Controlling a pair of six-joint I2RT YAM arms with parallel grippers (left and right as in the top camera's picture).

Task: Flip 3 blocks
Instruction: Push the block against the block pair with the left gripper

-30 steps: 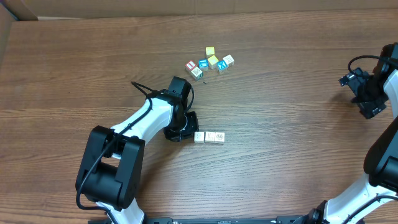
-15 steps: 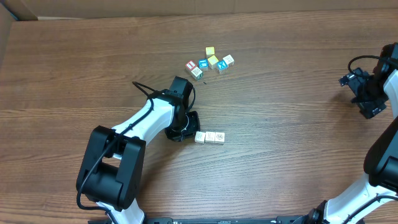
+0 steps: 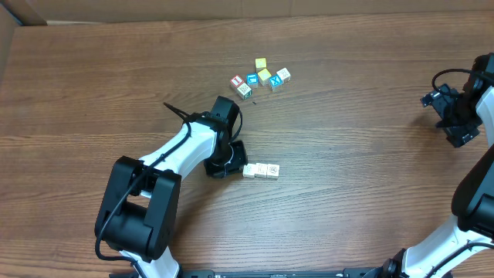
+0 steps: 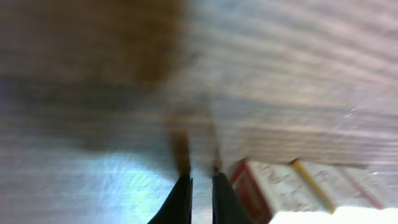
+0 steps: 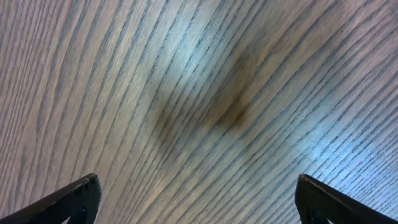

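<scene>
Three blocks (image 3: 260, 170) lie in a row overhead, with the left gripper (image 3: 238, 165) at the row's end. Left wrist: jaws together, holding nothing, tips just beside the end block. Right wrist: the right gripper (image 5: 198, 186) is spread wide over bare table (image 5: 186, 93), well apart from the row. No flip is evident, so probably all three are left.

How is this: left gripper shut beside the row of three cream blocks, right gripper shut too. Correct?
No: the right gripper is open, as the right wrist view shows. The left gripper is shut beside the blocks.
</scene>
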